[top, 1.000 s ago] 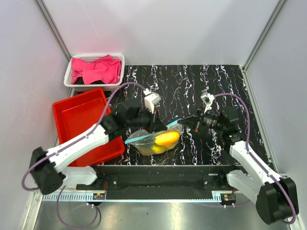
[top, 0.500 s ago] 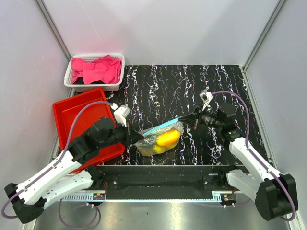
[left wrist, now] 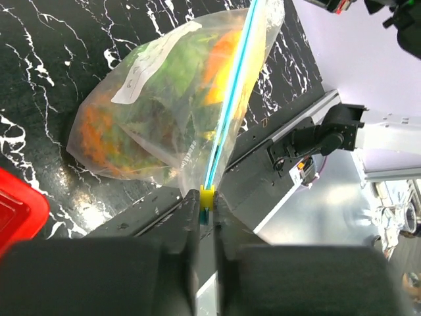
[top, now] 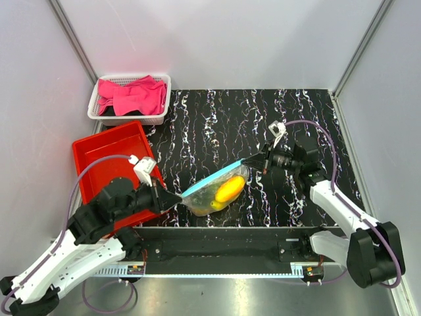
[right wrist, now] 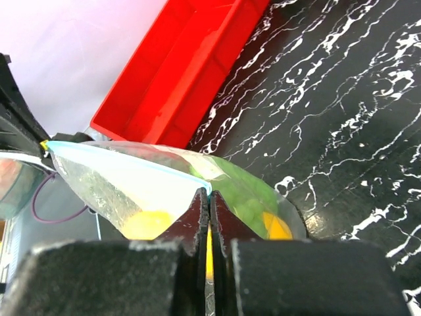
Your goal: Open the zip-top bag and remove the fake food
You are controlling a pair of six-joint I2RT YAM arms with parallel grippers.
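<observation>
The clear zip-top bag (top: 214, 191) lies near the table's front, its light blue zip strip (top: 212, 180) stretched taut between both grippers. Inside show yellow-orange fake food (top: 227, 189) and green pieces (right wrist: 250, 197). My left gripper (top: 172, 197) is shut on the yellow zip slider (left wrist: 207, 196) at the strip's left end. My right gripper (top: 252, 161) is shut on the bag's right corner at the strip's end (right wrist: 209, 191). The bag's white label (left wrist: 154, 62) shows in the left wrist view.
A red bin (top: 115, 164) stands left of the bag, beside the left arm. A white basket (top: 128, 117) with pink cloth (top: 135, 95) sits at the back left. The black marbled tabletop (top: 223, 122) extends behind the bag.
My left gripper has drawn back leftward and toward the near edge along the zip strip, with the slider. The strip now runs longer and tauter. The right gripper holds its corner, nearly in place.
</observation>
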